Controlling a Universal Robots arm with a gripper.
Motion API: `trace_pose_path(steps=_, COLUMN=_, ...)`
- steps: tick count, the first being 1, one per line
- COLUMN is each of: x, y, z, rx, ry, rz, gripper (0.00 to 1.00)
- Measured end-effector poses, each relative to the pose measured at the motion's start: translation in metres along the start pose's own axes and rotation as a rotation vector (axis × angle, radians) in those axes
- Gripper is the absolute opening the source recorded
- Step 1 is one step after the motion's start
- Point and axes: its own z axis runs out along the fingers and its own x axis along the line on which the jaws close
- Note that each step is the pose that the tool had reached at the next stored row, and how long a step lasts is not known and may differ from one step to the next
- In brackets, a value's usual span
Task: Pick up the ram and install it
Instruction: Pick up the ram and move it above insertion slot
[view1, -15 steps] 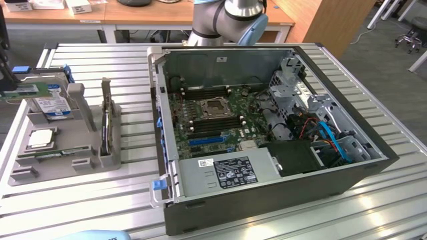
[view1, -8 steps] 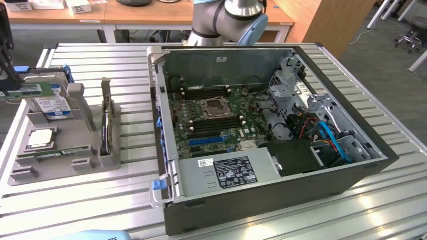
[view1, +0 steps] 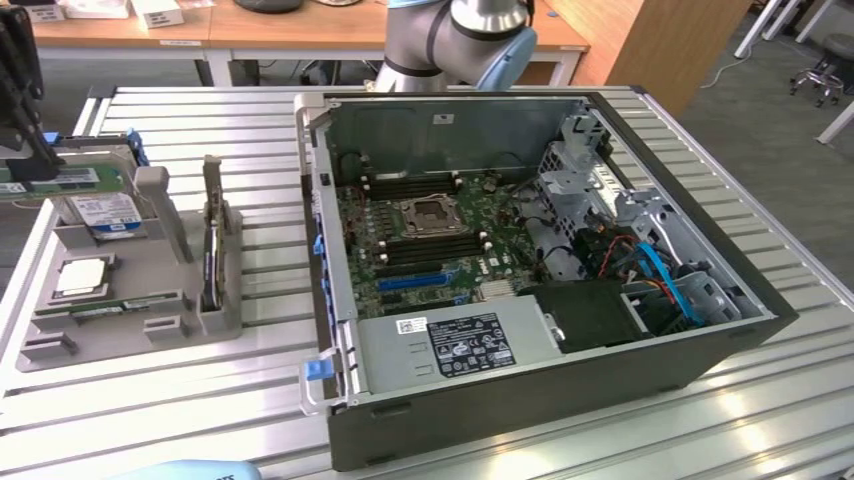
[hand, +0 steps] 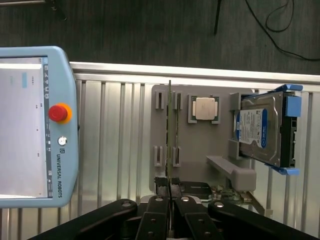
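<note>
Black jaws of the gripper are pinched tight on the ram, a thin green board running straight out from between them over the grey slotted tray, beside the silver hard drive, its flat faces hidden edge-on in the wrist view.

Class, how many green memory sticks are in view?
2. One memory stick is held in the gripper at the exterior view's left edge; the other memory stick lies in the grey tray. More may sit hidden inside the computer.
</note>
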Motion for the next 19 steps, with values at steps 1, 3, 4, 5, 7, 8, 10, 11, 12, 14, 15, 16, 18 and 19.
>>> trace_pose_path(steps=1, x=0.0, y=-0.0014, z=-0.0001, rx=0.0, ry=0.0, rz=0.0, gripper=0.12)
trace_pose_path(steps=3, x=0.0, y=-0.0045, z=-0.0002, rx=0.0001, ry=-0.0001, rz=0.0, gripper=0.12)
trace_pose_path(steps=4, x=0.0, y=-0.0061, z=-0.0002, rx=0.0001, ry=-0.0001, rz=0.0, gripper=0.12)
trace_pose_path(steps=5, x=0.0, y=-0.0077, z=-0.0003, rx=0.0001, ry=-0.0001, rz=0.0, gripper=0.12)
trace_pose_path(steps=7, x=0.0, y=-0.0114, z=-0.0005, rx=0.0, ry=-0.0001, rz=0.0, gripper=0.12)
trace_pose_path(steps=8, x=0.0, y=-0.0131, z=-0.0005, rx=0.0001, ry=0.0, rz=0.0, gripper=0.12)
trace_pose_path(steps=10, x=0.0, y=-0.0168, z=-0.0008, rx=0.0, ry=0.0, rz=0.0, gripper=0.12)
trace_pose_path(steps=11, x=0.0, y=-0.0186, z=-0.0008, rx=0.0, ry=-0.0001, rz=0.0, gripper=0.12)
trace_pose_path(steps=12, x=0.0, y=-0.0206, z=-0.0009, rx=0.0, ry=0.0, rz=0.0, gripper=0.12)
trace_pose_path(steps=14, x=0.001, y=-0.0244, z=-0.0011, rx=0.0, ry=0.0, rz=0.0, gripper=0.12)
trace_pose_path(steps=15, x=0.001, y=-0.0263, z=-0.0011, rx=0.0001, ry=-0.0001, rz=0.0, gripper=0.12)
trace_pose_path(steps=16, x=0.001, y=-0.0283, z=-0.0012, rx=0.0, ry=-0.0001, rz=0.0, gripper=0.12)
trace_pose_path(steps=18, x=0.001, y=-0.0324, z=-0.0015, rx=0.0, ry=0.0, rz=0.0, gripper=0.12)
trace_pose_path(steps=19, x=0.001, y=-0.0345, z=-0.0015, rx=0.0, ry=0.0, rz=0.0, gripper=0.12)
